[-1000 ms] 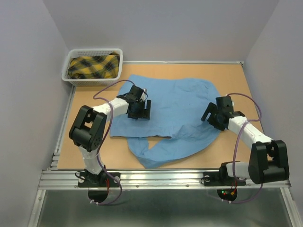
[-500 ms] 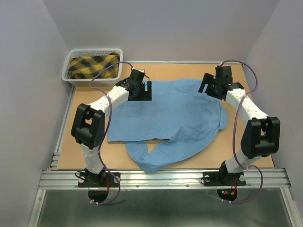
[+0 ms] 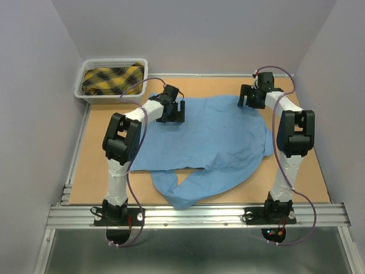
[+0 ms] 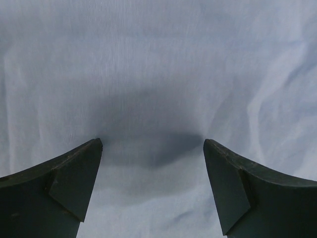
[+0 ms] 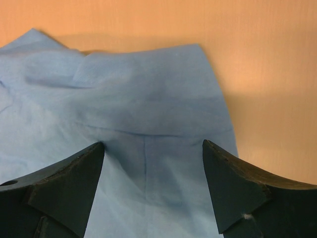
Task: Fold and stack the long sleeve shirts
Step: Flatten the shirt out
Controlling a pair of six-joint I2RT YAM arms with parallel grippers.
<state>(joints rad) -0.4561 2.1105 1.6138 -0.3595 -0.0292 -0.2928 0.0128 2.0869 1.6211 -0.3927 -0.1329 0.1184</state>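
A light blue long sleeve shirt point(image 3: 211, 137) lies spread on the orange table, with one sleeve trailing toward the near edge point(image 3: 188, 191). My left gripper point(image 3: 174, 111) hovers open over the shirt's far left part. In the left wrist view blue cloth point(image 4: 158, 74) fills the frame under the open left gripper point(image 4: 152, 144), with nothing gripped. My right gripper point(image 3: 251, 97) stands open over the shirt's far right corner. In the right wrist view the right gripper point(image 5: 153, 145) is open above the cloth edge point(image 5: 148, 99), just short of bare table point(image 5: 262, 59).
A white basket point(image 3: 108, 98) at the far left corner holds a folded yellow and black plaid cloth point(image 3: 111, 80). Pale grey walls close in both sides and the back. Bare table point(image 3: 100, 154) shows left of the shirt and at the right point(image 3: 302, 160).
Both arms have reached away from me, from the shirt's middle to its far edge. The far part of the shirt lies flatter and wider. The left jaws stand a little wider.
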